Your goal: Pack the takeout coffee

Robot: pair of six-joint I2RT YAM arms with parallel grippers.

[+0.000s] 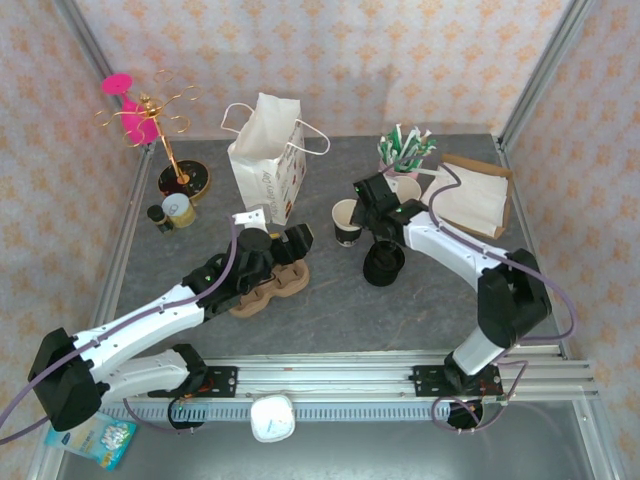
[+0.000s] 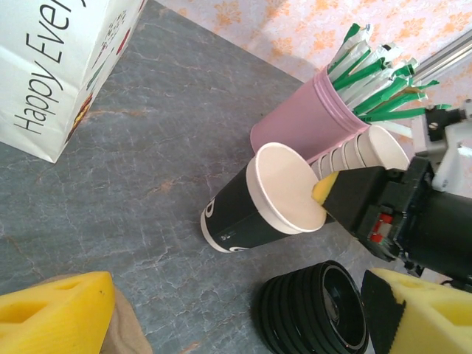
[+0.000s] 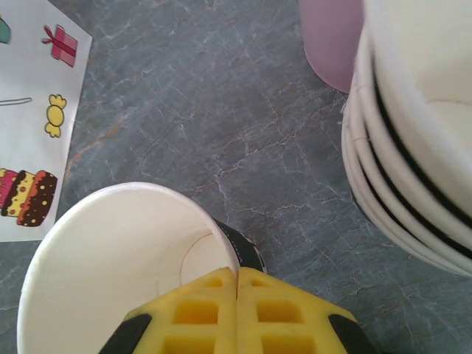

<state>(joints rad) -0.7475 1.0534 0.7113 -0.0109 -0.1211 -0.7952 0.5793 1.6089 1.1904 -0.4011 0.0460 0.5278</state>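
No cup stands in the brown cup carrier [image 1: 270,290]. My left gripper [image 1: 298,246] hovers over the carrier [image 2: 125,332], and its yellow fingers spread wide with nothing between them [image 2: 236,295]. My right gripper [image 1: 362,214] is shut on the rim of an open, empty black cup [image 1: 346,223] with a cream inside [image 2: 284,188]. Its pads meet at that rim [image 3: 237,276]. A low pile of black lids [image 1: 383,262] sits just right of the cup [image 2: 317,310].
A white paper bag [image 1: 265,155] stands behind the carrier. A pink holder of green-wrapped straws [image 1: 405,150] and a nested stack of cups [image 3: 413,133] stand close behind the right gripper. Napkins on a brown tray [image 1: 478,195] lie at the far right, a gold stand [image 1: 150,120] at the far left.
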